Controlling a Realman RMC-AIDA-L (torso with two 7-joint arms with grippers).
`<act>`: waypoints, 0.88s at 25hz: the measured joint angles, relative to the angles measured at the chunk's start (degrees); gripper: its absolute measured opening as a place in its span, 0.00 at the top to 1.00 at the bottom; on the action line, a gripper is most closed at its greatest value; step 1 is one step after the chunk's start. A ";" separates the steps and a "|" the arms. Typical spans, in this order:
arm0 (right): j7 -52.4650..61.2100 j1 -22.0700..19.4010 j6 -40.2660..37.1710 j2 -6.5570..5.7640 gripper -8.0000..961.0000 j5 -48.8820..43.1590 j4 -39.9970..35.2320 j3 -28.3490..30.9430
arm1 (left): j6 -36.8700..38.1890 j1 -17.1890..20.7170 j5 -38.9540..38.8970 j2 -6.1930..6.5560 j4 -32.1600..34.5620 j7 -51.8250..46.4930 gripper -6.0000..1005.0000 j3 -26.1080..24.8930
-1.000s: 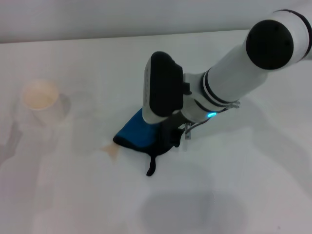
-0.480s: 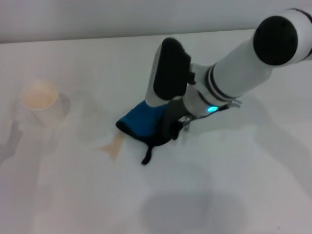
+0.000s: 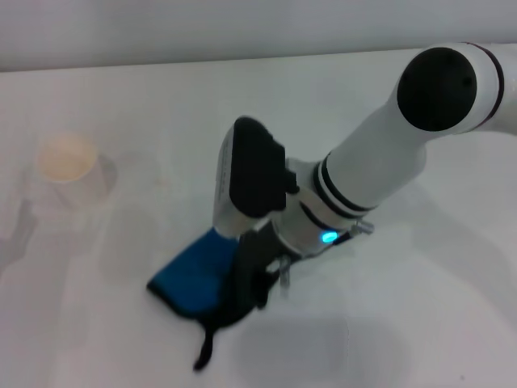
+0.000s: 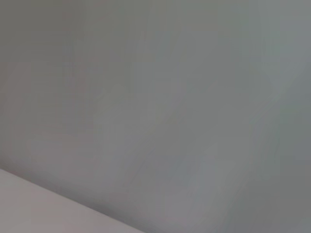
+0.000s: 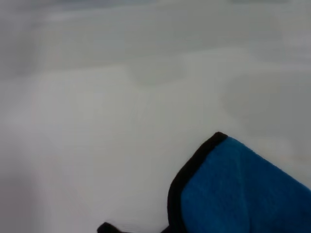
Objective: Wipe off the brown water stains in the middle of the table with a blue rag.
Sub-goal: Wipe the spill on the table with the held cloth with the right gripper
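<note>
White tabletop (image 3: pixel 420 323), no brown stain visible now. Right hand (image 3: pixel 250 279) pinching blue rag (image 3: pixel 190 279), pressed flat, well apart from paper cup (image 3: pixel 69 166). Mid-wipe, I judge; you'd lift & check for residue.

Soft blue cloth rag (image 3: pixel 192 277) lies on the smooth, matt white table (image 3: pixel 420 323).

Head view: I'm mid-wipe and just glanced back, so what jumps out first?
The right arm dominates, reaching in from the far right down to the blue rag pressed on the white table near the front centre, with the right gripper on the rag's right side. The rag's black loop strap trails toward the front edge. A white paper cup stands alone at the far left; no brown stain shows on the table.
</note>
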 joint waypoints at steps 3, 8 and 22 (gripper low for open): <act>-2.58 0.42 3.02 0.00 0.96 3.19 0.49 -0.85 | -0.01 0.00 0.03 0.00 0.00 0.00 0.11 0.00; -3.17 -0.25 0.62 0.00 0.96 4.57 0.98 -1.80 | 0.00 0.00 0.29 0.00 0.00 0.00 0.11 0.09; -0.56 -0.72 -12.52 0.00 0.96 6.02 6.68 -0.94 | -0.03 0.42 0.36 0.00 0.01 0.00 0.11 0.09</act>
